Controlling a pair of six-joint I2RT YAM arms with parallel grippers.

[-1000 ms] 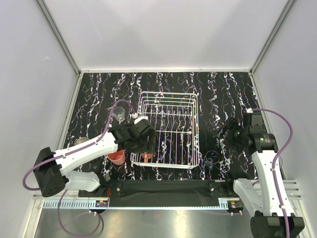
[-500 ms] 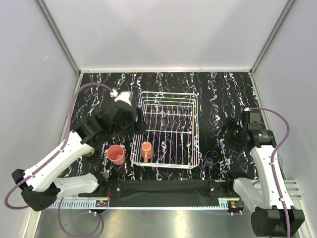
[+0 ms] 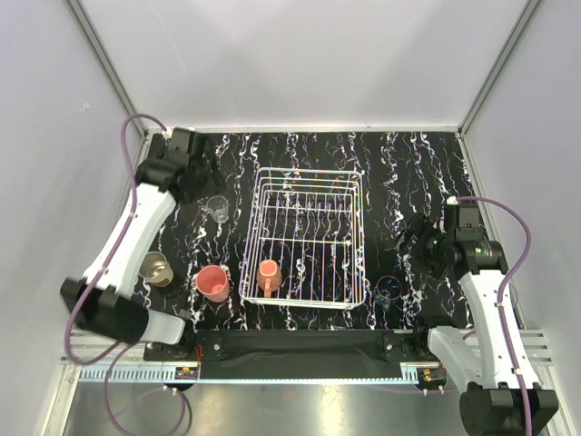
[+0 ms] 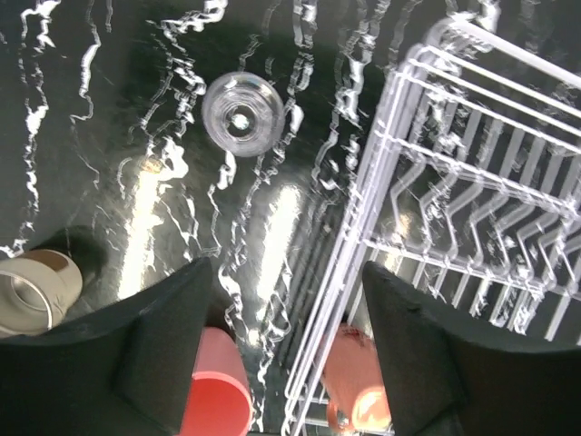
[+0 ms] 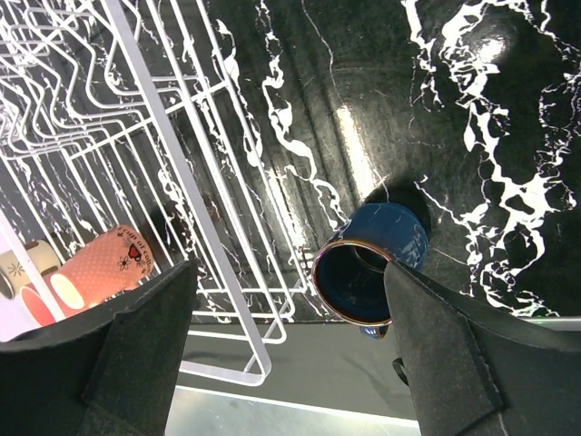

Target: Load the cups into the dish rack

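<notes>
White wire rack [image 3: 357, 227] mid-table, holding a single orange mug [image 3: 269, 275] at its near-left corner. Outside it, on the black marbled table [image 3: 408, 173]: pink tumbler [image 3: 213, 283] just left of the rack by the near edge; cream cup [image 3: 156, 269] further toward the left edge; clear glass [image 3: 218, 209] off the rack's far-left corner; blue cup [image 3: 388, 290] mouth up, just off the near-right corner. Left gripper [image 4: 289, 272] raised near the far-left corner, fingers spread wide, gripping nothing. Right gripper [image 5: 289, 268] toward the right edge, above the blue cup, fingers likewise apart.
</notes>
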